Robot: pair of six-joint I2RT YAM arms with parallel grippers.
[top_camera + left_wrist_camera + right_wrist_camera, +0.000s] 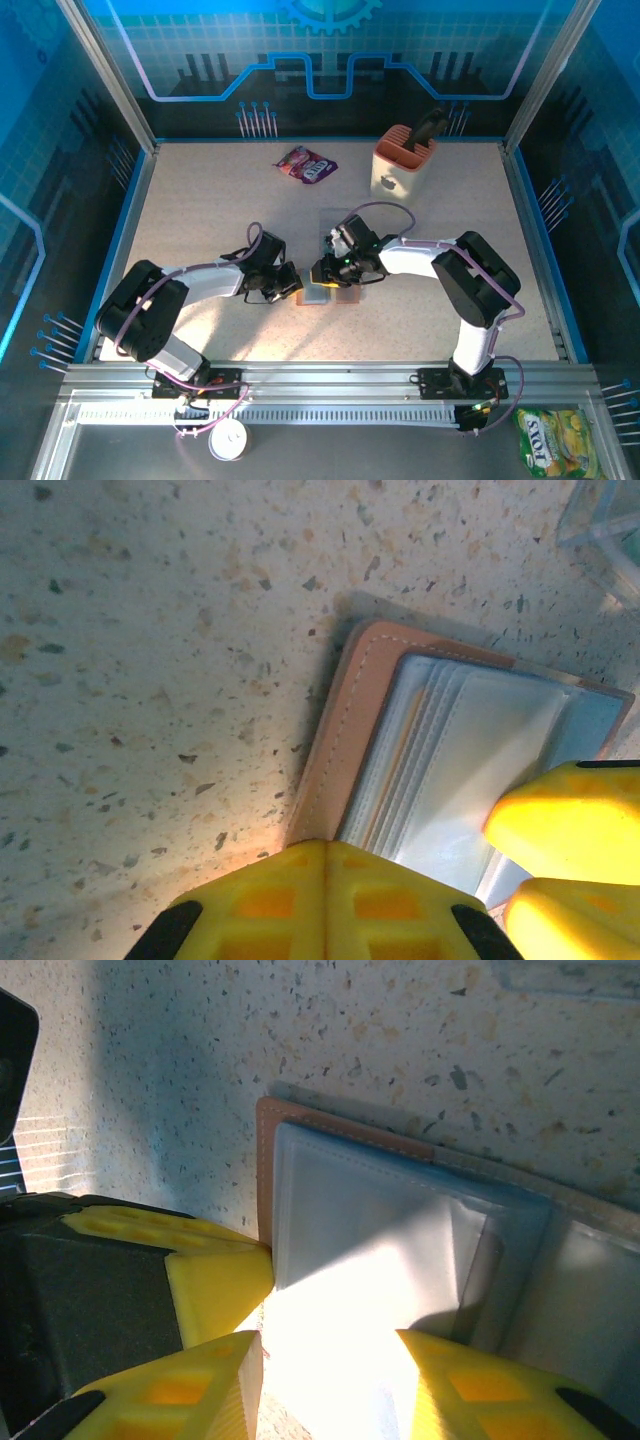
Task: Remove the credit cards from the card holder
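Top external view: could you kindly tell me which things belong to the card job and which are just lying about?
Job: card holder, credit cards tucked in its pockets, left hand, right hand.
Lying about: purple snack packet, peach caddy, yellow-green packet beyond the near rail.

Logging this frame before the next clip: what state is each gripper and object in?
Card holder: open flat on the table, inside up.
Credit cards: tucked in the pockets, edges showing.
Left gripper: shut, tips at the holder's tan edge.
Right gripper: open, poised over the pockets.
Snack packet: lying flat on the far side of the table.
Tool caddy: upright, a dark tool standing in it.
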